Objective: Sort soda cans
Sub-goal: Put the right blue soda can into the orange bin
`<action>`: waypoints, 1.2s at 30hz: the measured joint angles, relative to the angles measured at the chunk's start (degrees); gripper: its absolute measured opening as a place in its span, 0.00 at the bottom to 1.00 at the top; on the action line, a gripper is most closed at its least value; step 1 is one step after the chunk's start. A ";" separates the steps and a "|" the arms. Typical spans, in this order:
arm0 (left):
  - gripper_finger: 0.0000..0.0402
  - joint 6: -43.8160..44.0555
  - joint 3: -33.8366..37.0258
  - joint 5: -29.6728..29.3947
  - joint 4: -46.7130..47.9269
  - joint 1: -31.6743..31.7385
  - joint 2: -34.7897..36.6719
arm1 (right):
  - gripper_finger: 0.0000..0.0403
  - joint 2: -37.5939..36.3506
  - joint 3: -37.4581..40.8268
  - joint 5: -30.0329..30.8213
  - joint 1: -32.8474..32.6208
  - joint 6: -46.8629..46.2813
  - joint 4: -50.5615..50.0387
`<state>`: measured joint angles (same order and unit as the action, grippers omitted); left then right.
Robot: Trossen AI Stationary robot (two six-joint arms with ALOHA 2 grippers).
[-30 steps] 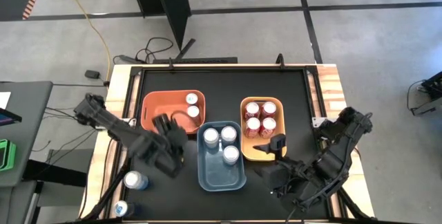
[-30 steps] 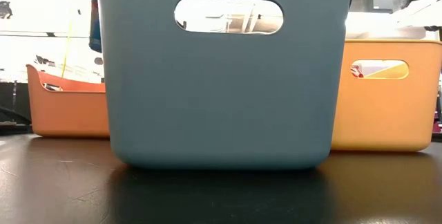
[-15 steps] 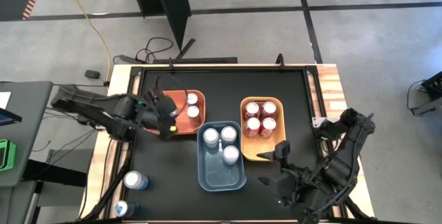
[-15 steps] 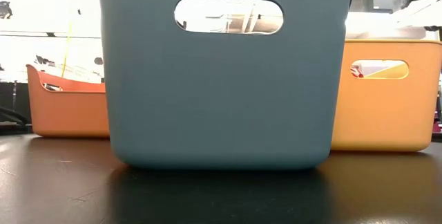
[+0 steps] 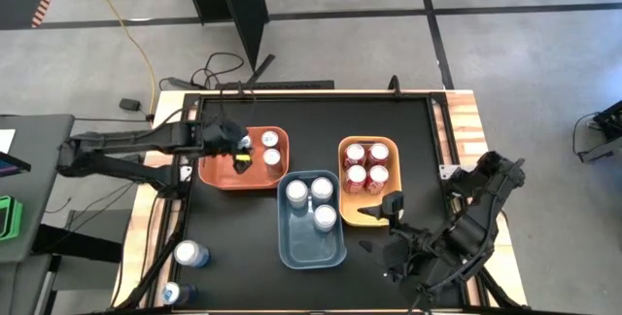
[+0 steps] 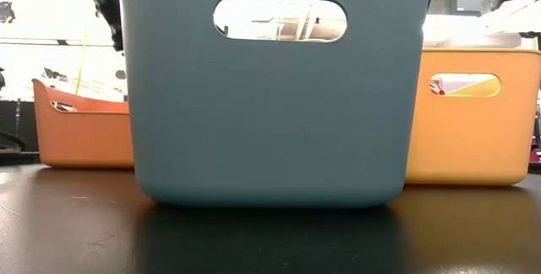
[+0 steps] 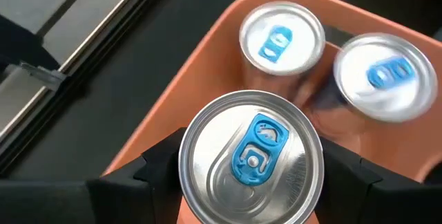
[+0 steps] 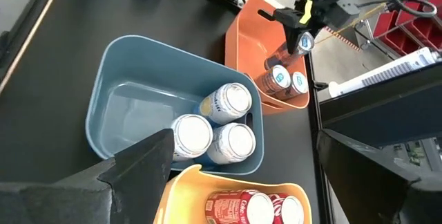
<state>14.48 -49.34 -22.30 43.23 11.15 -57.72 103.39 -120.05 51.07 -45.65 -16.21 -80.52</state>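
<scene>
High view shows your left gripper (image 5: 236,147) has swung from the table's near left to over the orange bin (image 5: 216,171), clamped on a can (image 7: 251,156); release comes next. Right gripper (image 5: 389,227) waits open, near right.

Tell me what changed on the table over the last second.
The left gripper, shut on a blue-tabbed can, swung from near the blue bin to over the orange bin, beside the two cans already inside. The right gripper shifted only slightly near the yellow bin. Bins, their cans and the two loose cans stayed put.
</scene>
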 joint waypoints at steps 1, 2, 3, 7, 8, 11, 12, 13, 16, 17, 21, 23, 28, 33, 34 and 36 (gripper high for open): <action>0.58 -1.39 0.04 1.20 -0.98 1.43 -0.56 | 0.92 0.00 0.02 -0.01 0.18 0.01 -0.01; 0.58 -2.64 0.04 2.75 -2.02 2.80 -1.10 | 0.92 0.00 0.01 -0.01 0.42 0.02 0.00; 0.58 -3.93 0.04 4.29 -3.18 4.23 -1.69 | 0.92 0.00 0.00 -0.02 0.55 0.02 0.01; 0.58 -7.30 0.04 9.68 -6.05 9.53 -4.64 | 0.92 0.00 0.00 0.00 0.87 0.11 0.13; 0.58 -7.95 0.07 10.73 -6.18 10.42 -5.37 | 0.92 0.00 0.01 -0.02 0.84 0.10 0.17; 0.58 -9.27 0.11 12.63 -7.86 11.91 -7.48 | 0.92 0.00 0.00 -0.02 0.50 -0.20 0.20; 0.58 -9.60 0.11 12.89 -8.28 12.16 -8.10 | 0.92 0.00 0.00 0.00 0.26 -0.26 0.22; 0.58 -9.94 0.11 13.24 -8.54 12.37 -8.65 | 0.92 0.00 0.02 -0.02 0.11 -0.26 0.26; 0.58 -10.38 0.11 14.20 -9.77 12.92 -10.25 | 0.92 0.00 0.01 -0.02 -0.40 -0.31 0.44; 0.58 -10.40 0.11 14.73 -10.63 13.14 -10.80 | 0.92 0.00 0.00 -0.02 -0.61 -0.31 0.44; 0.58 -10.54 0.10 16.28 -12.05 13.73 -13.11 | 0.92 0.00 0.01 -0.02 -0.64 -0.79 0.47; 0.58 -10.77 -0.07 16.27 -12.28 13.76 -14.06 | 0.92 0.00 0.00 -0.02 -0.64 -1.34 0.44; 0.59 -10.75 -0.22 16.19 -12.95 13.76 -14.89 | 0.92 0.00 0.00 -0.02 -0.61 -1.42 0.45; 0.64 -10.71 -0.05 15.79 -12.80 13.78 -14.10 | 0.92 0.00 0.02 -0.02 -0.64 -1.42 0.42; 0.65 -10.72 0.01 15.70 -12.69 13.80 -13.91 | 0.92 0.00 0.02 -0.02 -0.62 -1.42 0.42; 0.65 -10.71 0.05 15.48 -12.47 13.83 -13.53 | 0.92 0.00 0.00 -0.02 -0.61 -1.42 0.42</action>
<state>3.77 -49.30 -6.82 30.76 24.97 -71.25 103.39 -120.05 51.05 -46.26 -17.63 -80.09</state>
